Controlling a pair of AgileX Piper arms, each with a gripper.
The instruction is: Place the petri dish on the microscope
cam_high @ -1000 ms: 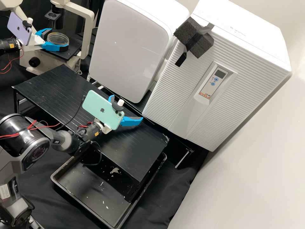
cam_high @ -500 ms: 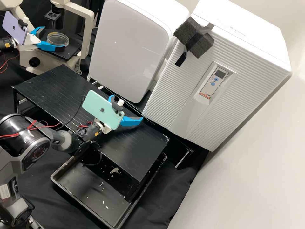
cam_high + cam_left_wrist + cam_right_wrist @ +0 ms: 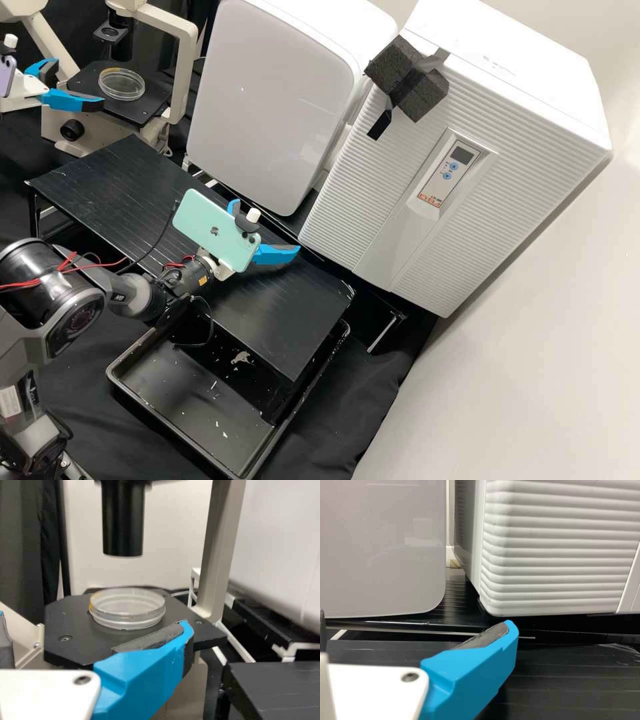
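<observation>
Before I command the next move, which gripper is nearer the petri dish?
Left. The left gripper is open, close to the petri dish on the microscope stage but clear of it. The right gripper is much farther off, above the black table.

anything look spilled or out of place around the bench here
Yes: pale flakes and a bigger pale patch litter the black tray, perhaps dried residue. The petri dish lies flat on the microscope stage, though its edge has an odd yellowish mark.
</observation>
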